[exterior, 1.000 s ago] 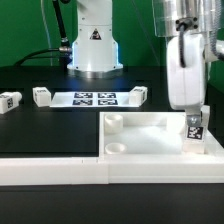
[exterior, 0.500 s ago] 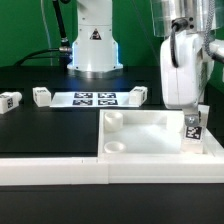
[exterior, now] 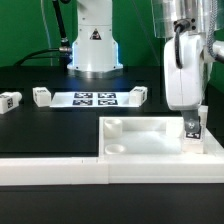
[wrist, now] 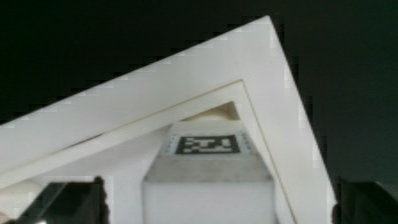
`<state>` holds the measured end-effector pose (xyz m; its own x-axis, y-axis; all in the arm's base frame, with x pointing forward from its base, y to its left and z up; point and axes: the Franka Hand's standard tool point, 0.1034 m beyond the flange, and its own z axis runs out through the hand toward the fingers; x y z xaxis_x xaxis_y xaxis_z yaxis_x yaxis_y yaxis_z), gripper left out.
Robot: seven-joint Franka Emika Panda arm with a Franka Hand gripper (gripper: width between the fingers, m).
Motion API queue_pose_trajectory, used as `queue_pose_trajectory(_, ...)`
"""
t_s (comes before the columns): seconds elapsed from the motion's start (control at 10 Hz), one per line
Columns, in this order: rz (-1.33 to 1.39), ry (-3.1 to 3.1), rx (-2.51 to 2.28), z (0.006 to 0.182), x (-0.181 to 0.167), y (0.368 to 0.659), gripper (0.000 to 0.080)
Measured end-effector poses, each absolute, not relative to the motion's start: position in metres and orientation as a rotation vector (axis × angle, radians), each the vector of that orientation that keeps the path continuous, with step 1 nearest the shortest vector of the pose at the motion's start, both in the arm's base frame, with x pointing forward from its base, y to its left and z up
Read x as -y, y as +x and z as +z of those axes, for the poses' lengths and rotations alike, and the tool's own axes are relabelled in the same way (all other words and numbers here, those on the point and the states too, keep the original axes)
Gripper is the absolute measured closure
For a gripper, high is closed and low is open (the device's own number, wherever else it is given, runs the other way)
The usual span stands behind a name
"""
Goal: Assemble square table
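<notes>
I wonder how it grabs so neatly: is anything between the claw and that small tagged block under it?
Nothing visible. The leg stands in the corner of the tabletop, right between the fingers of the open gripper.

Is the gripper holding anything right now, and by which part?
Nothing is held: the gripper stands open, fingers apart from the short white tagged block leg standing in a corner of the white plastic square slab.
</notes>
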<state>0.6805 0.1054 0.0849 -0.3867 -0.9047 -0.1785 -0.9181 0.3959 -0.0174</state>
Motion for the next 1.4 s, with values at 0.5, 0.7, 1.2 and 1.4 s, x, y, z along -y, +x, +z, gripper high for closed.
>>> queue_pose_trajectory(0.5,0.122,-1.634,-2.450,0.121,-0.112,0.677,0.0151)
queue_pose_trajectory(0.7,0.123,-1.635,-2.451,0.121,-0.112,0.677,0.0151)
queue_pose_trajectory(1.2,0.123,-1.636,-2.450,0.121,-0.112,0.676,0.0151)
queue_pose_trajectory(1.4,0.115,-1.768,-2.350,0.125,-0.114,0.668,0.0151)
